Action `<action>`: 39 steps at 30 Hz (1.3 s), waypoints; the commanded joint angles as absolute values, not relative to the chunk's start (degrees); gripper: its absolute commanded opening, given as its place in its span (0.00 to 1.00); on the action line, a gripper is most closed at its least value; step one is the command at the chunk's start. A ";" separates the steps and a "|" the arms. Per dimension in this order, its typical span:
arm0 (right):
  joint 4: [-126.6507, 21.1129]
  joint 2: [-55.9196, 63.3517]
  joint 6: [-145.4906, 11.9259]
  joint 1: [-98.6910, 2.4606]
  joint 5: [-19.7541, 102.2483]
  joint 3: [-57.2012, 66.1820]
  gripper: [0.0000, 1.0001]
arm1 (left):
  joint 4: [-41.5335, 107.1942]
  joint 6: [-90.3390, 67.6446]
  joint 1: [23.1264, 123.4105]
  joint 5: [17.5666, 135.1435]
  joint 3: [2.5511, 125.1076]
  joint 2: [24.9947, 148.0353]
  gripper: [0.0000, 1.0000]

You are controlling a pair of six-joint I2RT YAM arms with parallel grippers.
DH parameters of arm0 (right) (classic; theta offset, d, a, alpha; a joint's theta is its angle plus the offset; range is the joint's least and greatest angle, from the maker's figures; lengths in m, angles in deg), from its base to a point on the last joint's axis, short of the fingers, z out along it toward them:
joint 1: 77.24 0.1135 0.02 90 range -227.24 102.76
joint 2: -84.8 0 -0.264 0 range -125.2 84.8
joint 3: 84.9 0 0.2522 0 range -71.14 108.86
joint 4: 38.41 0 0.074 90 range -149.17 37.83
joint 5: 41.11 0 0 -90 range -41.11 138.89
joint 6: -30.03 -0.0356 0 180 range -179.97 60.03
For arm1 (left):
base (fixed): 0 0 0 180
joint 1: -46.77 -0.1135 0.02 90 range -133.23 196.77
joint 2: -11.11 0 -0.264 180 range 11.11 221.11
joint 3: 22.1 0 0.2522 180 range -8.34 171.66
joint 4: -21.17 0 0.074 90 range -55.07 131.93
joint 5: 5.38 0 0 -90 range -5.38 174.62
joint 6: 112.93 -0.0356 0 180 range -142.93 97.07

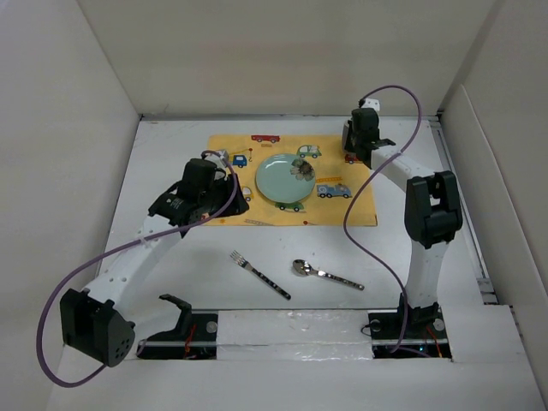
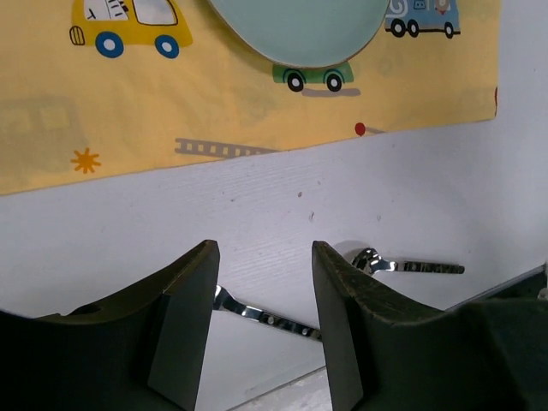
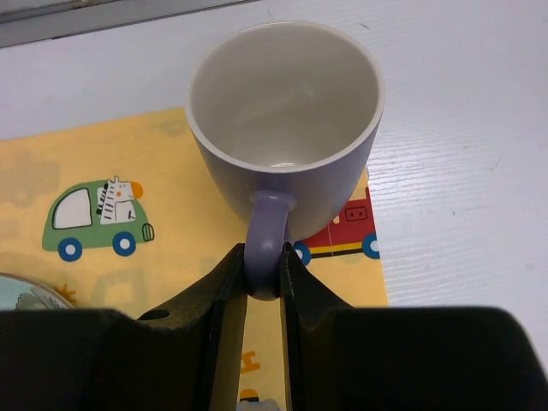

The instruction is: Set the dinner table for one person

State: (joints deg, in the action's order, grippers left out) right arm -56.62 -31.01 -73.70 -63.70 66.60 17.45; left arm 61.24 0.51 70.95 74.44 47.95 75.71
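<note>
Two fingers (image 3: 221, 301) of the right gripper (image 3: 263, 276) are closed narrowly on the handle (image 3: 264, 224) of a lilac mug (image 3: 282, 111), one on each side of it. The mug is upright, its white inside bare. It sits over the far right corner of the yellow mat (image 3: 128, 154), above a red printed vehicle. We cannot tell whether it rests there or hangs just above.

The left gripper (image 2: 264, 253) has its fingers (image 2: 184, 317) partly open with nothing between them. It hangs by the mat's left side, and in its wrist view we see a fork on the white table (image 2: 300, 197) in the gap.

Beyond those fingers the fork (image 2: 257, 312) and a spoon (image 2: 402, 266) lie on the table, near each other but apart, between the mat and the arm bases. Neither touches the mat.

A pale green plate (image 1: 276, 181) lies on the middle of the mat, with a dark printed flower on its far right part.

The table spreads under everything, walled by white panels on three sides.
</note>
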 commanded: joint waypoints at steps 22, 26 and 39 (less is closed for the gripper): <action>-64.82 -12.79 -87.82 -63.79 64.36 7.88 0.64 | 67.02 30.24 95.46 88.66 39.04 78.53 0.44; -66.76 -3.93 -91.42 -61.43 63.74 1.30 0.48 | 68.07 32.70 97.83 88.66 37.80 78.08 0.45; -78.43 31.50 -96.09 -48.16 49.33 -30.35 0.10 | 68.43 44.13 107.77 92.35 34.65 85.38 0.52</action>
